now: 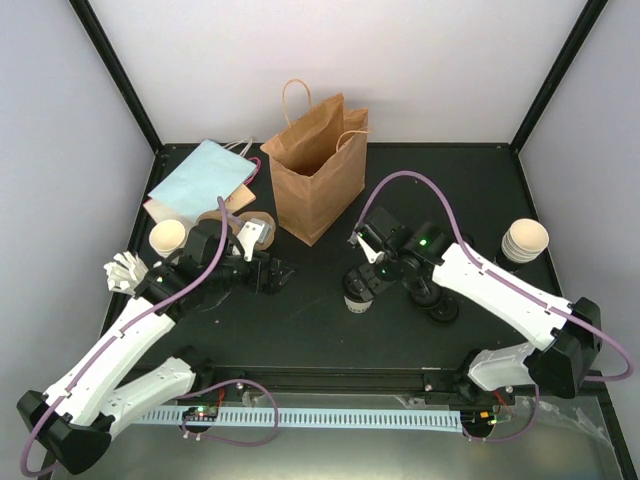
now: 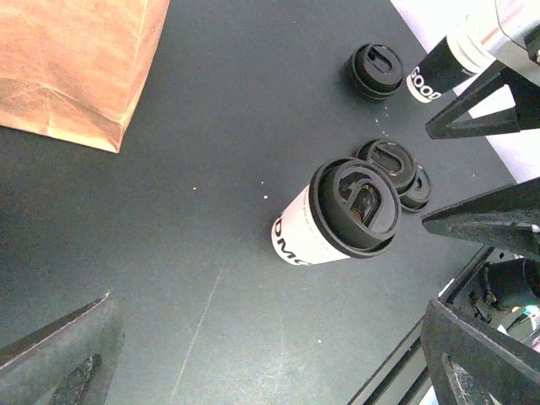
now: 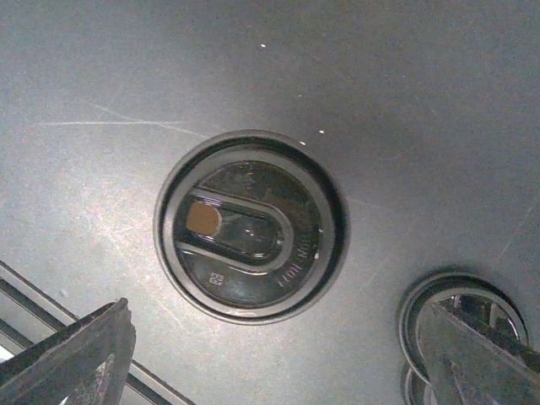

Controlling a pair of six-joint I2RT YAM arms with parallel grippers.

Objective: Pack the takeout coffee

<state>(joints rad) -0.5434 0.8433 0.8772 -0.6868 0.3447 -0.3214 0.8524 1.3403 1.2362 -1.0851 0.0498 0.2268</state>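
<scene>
Nearest us, the right gripper hung straight over the lidded cup. Its jaws were spread wide, one to either side of the black lid and touching nothing. We judged the cup light, with a thin paper wall that would buckle under a hard squeeze, and the plastic lid slick and liable to pop off. So the hold belonged on the body just under the lid's rim. We could not tell whether it was filled.

Loose lids lay just beside one finger and could be caught on the way down. The left gripper waited to the side, jaws apart and empty. Beyond both jaws stood the brown bag, open-mouthed and tall, its rim and handles needing a clear lift over.
</scene>
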